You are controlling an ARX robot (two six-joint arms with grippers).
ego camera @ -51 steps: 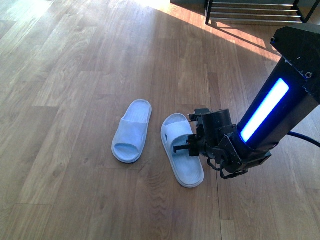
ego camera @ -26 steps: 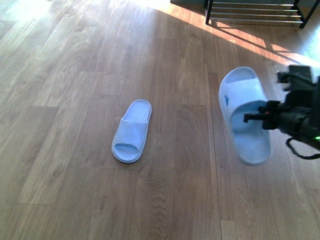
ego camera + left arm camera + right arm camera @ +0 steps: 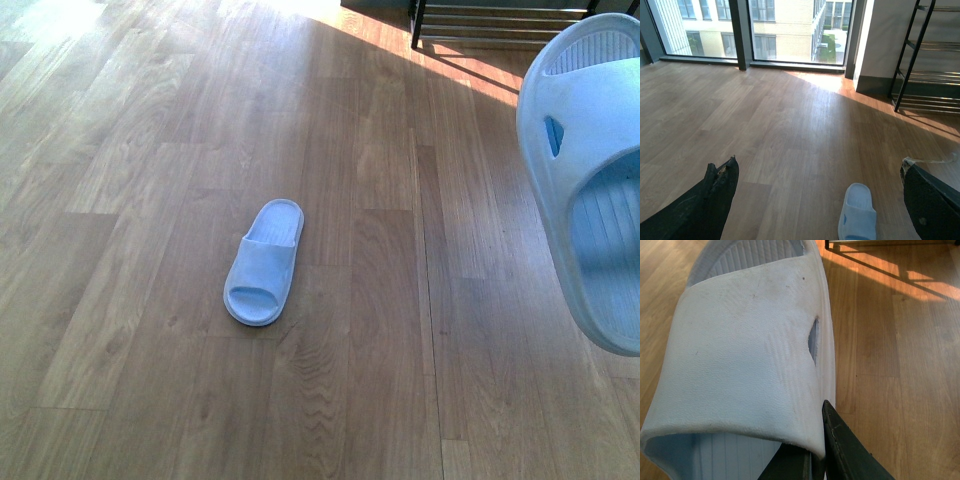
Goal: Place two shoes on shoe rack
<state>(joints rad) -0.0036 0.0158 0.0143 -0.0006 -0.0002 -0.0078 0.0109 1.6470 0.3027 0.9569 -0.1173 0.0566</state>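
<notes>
One pale blue slide (image 3: 262,262) lies flat on the wooden floor, left of centre in the front view. The other pale blue slide (image 3: 590,180) hangs in the air at the right edge, close to the camera and tilted. My right gripper (image 3: 812,456) is shut on the edge of its strap (image 3: 750,340); the arm itself does not show in the front view. My left gripper (image 3: 820,200) is open and empty, high above the floor, with the lying slide (image 3: 858,212) below between its fingers (image 3: 715,200). The black shoe rack (image 3: 500,20) stands at the far right.
The rack (image 3: 925,65) stands against a pale wall, its silver rods lit by the sun. Large windows (image 3: 785,30) run along the far wall. Bright sun patches lie on the wooden floor (image 3: 470,70) in front of the rack.
My right gripper has lifted one slide off the floor beside its mate and carried it up and to the right, close to the front camera. The other slide has stayed put.
</notes>
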